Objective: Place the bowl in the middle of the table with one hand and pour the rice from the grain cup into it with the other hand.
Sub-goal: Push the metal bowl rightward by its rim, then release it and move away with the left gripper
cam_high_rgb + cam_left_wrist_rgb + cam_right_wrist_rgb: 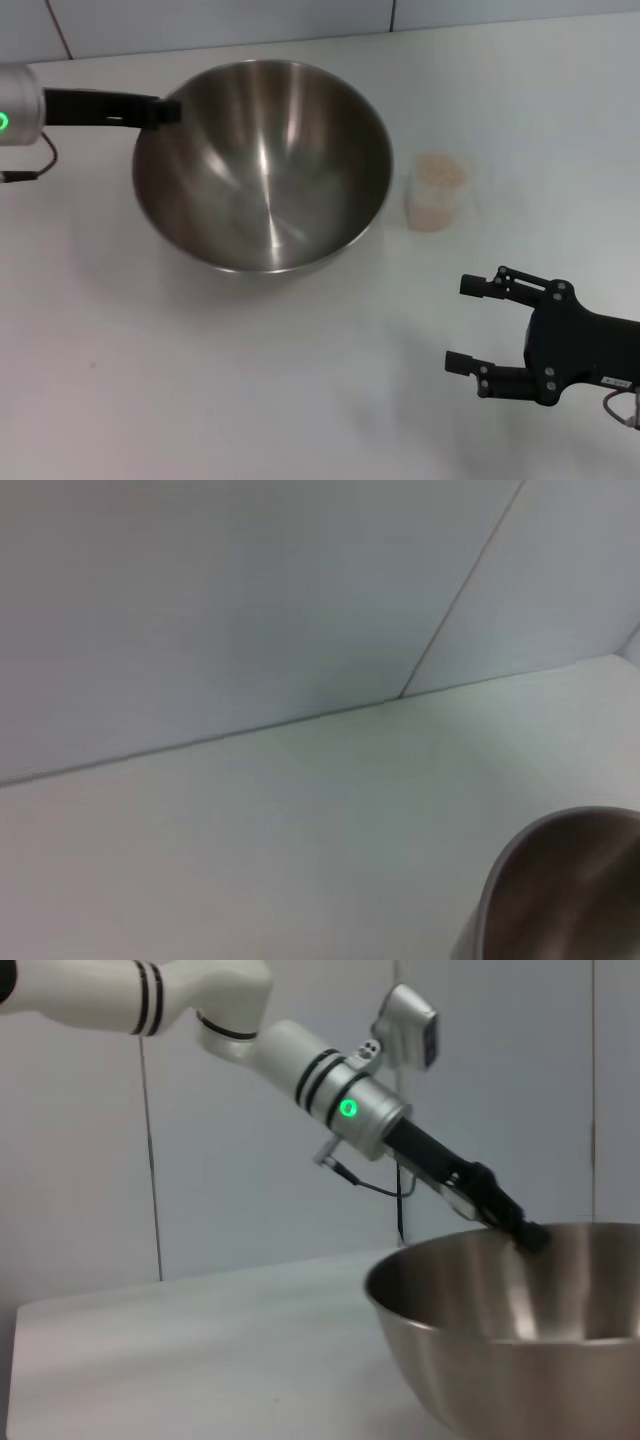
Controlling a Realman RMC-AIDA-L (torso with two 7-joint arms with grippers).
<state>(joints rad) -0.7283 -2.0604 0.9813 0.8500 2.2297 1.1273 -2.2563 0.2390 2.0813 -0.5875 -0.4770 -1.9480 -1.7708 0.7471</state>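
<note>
Gripping the bowl (262, 165) by its rim at about ten o'clock, my left gripper (168, 111) reaches in from the nine o'clock edge of the head view, its black fingers closed over the steel lip. In the right wrist view the same fingers (528, 1236) sit pinched on the rim of the bowl (520, 1340), with the left arm slanting down to it from above. The left wrist view shows only a curve of the bowl (565, 890) at the corner and bare table (300, 830) running to the wall.

The bowl stands on the table (200, 380) near its middle, a little toward eleven o'clock, and its inside shows no rice.

At three o'clock from the bowl, just beside it but not touching, the cup (438, 192) stands upright with rice (440, 172) filling it almost to the top.

My right gripper (466, 322) hangs over the table at about five o'clock from the bowl, well apart from the cup, fingers spread wide and holding nothing.
</note>
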